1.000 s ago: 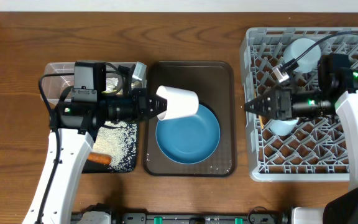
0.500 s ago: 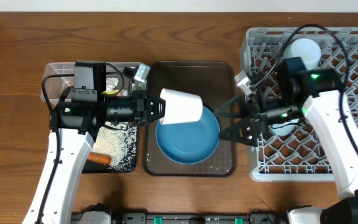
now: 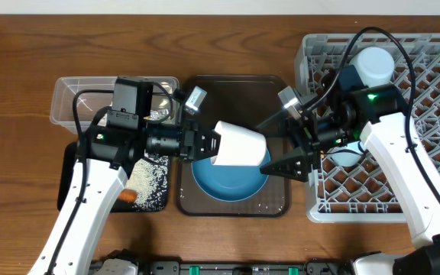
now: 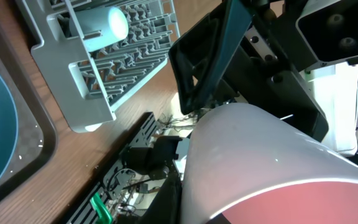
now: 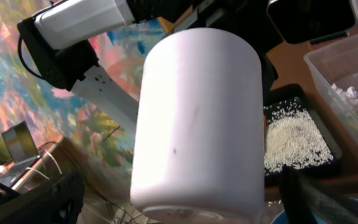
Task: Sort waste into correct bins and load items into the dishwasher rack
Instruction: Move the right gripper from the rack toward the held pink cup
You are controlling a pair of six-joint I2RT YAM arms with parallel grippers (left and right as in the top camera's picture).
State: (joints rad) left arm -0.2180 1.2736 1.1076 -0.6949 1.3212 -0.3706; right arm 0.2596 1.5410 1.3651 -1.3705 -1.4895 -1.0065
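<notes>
White cup [image 3: 241, 145] — smooth, lying sideways, perhaps pinker inside; left gripper [image 3: 208, 143] clamped on it, right gripper [image 3: 260, 150] spread wide.

You have the small white cup [image 3: 239, 145] up in the air. It lies on its side over the big round blue plate [image 3: 231, 183] in the middle, and your left gripper [image 3: 207, 143] pinches its left end. On the right sits the big grey rack [image 3: 434, 183], with another white cup [image 3: 375, 65] in its far part. Far left is the clear tub [image 3: 67, 99], with the white napkin [image 5: 352, 96] inside. Just nearer, the black tray [image 3: 66, 179] holds white rice [image 3: 150, 177] and the orange carrot [image 3: 128, 195].
</notes>
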